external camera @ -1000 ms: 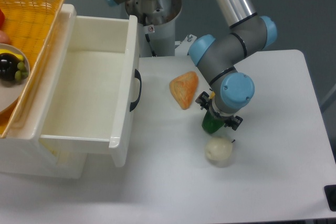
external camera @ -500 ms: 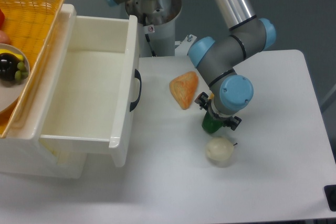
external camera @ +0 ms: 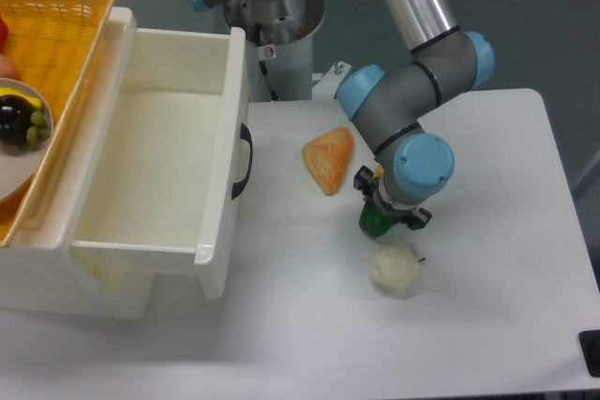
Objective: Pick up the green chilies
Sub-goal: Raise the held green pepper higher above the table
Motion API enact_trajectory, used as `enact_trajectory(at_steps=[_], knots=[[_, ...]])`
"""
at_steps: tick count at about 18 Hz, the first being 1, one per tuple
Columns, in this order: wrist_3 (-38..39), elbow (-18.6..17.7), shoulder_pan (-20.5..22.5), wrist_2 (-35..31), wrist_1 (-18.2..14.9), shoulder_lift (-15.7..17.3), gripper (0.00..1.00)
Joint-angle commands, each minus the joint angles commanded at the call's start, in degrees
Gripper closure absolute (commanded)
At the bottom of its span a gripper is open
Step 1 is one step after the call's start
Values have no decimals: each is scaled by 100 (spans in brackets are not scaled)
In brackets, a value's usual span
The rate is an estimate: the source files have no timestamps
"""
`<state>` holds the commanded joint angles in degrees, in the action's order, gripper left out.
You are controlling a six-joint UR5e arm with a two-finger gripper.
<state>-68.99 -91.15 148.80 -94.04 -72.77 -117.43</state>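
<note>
Chilies sat directly under my wrist: the green chilies (external camera: 375,220) showed as a dark glossy lump on the white table (external camera: 506,231), poking out below my gripper (external camera: 384,215). My fingers were partly hidden by the wrist, so I could not tell whether they gripped it. A cream bulb (external camera: 393,268) lay just beside the chilies, toward the camera. An orange wedge (external camera: 329,159) lay near, toward the open white drawer (external camera: 155,175).
</note>
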Motion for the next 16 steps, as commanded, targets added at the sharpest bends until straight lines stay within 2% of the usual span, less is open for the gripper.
enact_trajectory(at_steps=[4,9,14,16], knots=[[-9,27,9,18,-9,211,58],[-18,36,-35,132,-26,641,58],[-131,1,-53,150,-474,1028,60],[-254,-17,-53,184,-553,1160,60]])
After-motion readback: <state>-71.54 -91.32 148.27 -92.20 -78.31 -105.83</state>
